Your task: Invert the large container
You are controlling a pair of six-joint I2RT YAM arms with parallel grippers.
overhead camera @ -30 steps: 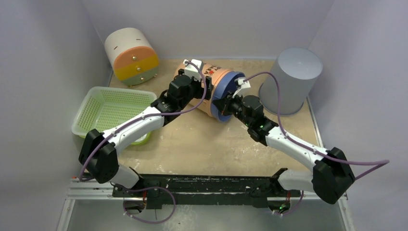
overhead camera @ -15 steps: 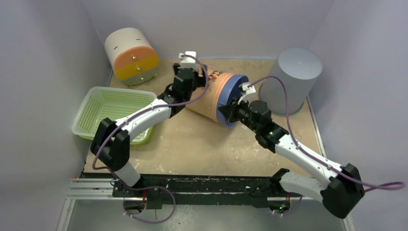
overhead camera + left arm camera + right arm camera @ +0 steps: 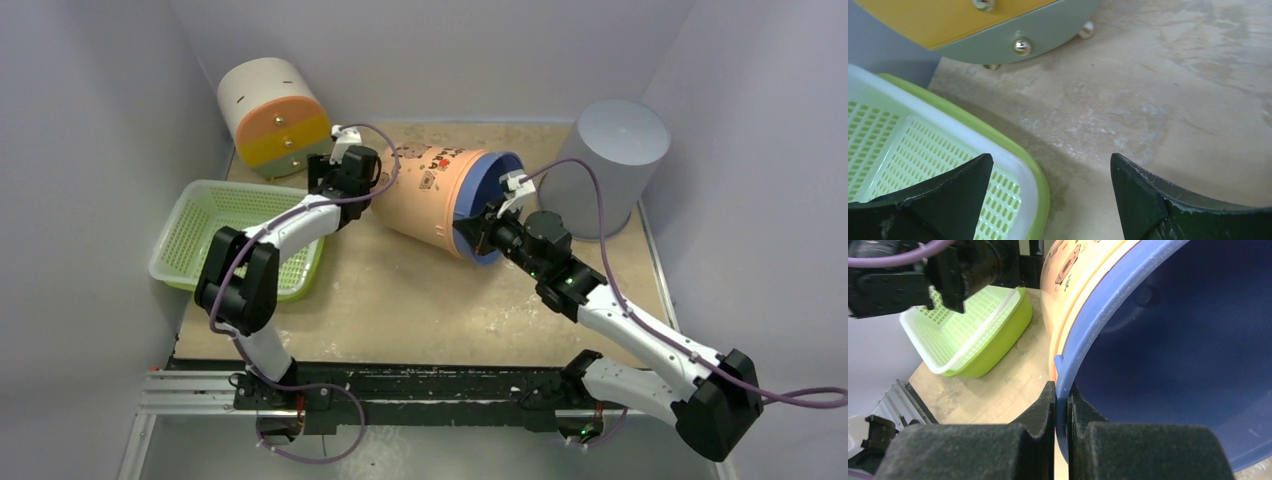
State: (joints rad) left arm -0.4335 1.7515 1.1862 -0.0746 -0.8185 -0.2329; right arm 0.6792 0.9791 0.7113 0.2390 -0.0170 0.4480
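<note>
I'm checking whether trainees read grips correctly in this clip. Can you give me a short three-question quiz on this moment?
1. True or false: the right claw is shut on the blue rim of the orange container.
2. The left claw is: A) gripping the container; B) open and holding nothing; C) shut on a drawer knob.
3. Short answer: in the left wrist view, which object lies beneath one of the left claw's fingers?

Key: 1 true. 2 B. 3 the green basket.
</note>
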